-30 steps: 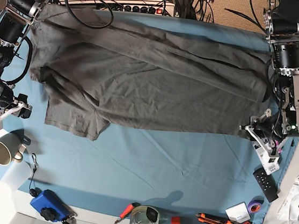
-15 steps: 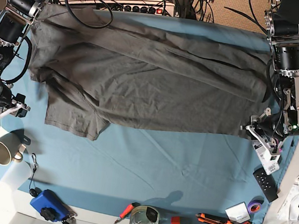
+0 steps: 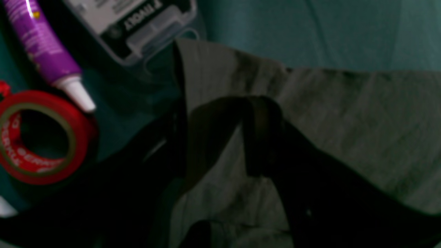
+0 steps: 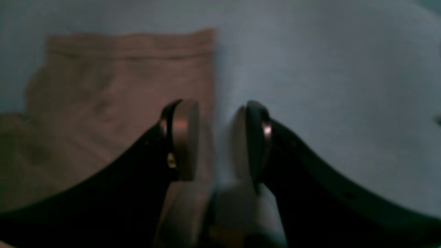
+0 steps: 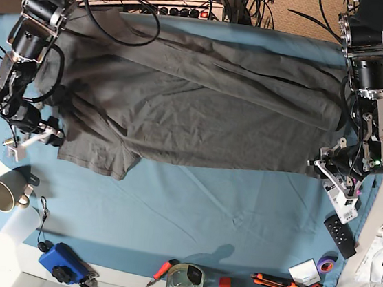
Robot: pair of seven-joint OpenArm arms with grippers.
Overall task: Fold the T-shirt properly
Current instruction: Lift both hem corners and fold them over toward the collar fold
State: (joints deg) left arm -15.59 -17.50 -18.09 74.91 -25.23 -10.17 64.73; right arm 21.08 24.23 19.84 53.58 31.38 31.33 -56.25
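The dark grey-brown T-shirt (image 5: 188, 108) lies spread sideways across the far half of the light blue tablecloth (image 5: 205, 207), with one sleeve (image 5: 97, 150) pointing toward the front left. My right gripper (image 5: 44, 133) is at the sleeve's left edge. In the right wrist view it (image 4: 218, 141) is open, and the sleeve's edge (image 4: 137, 79) runs between the two fingers. My left gripper (image 5: 317, 165) hovers at the shirt's front right corner. In the left wrist view it (image 3: 220, 137) stands open, straddling the corner fabric (image 3: 344, 120).
A mug (image 5: 2, 193) and a blue device (image 5: 60, 261) sit front left, a glass jar (image 5: 184, 284) front centre. A remote (image 5: 340, 235), a red tape roll (image 3: 38, 137), a purple tube (image 3: 41, 51) and a plastic box (image 3: 137, 24) crowd the right edge. Cables lie at the front right corner.
My right arm has swung in from the table's left edge to the sleeve's edge. The left gripper has barely shifted at the shirt's corner.
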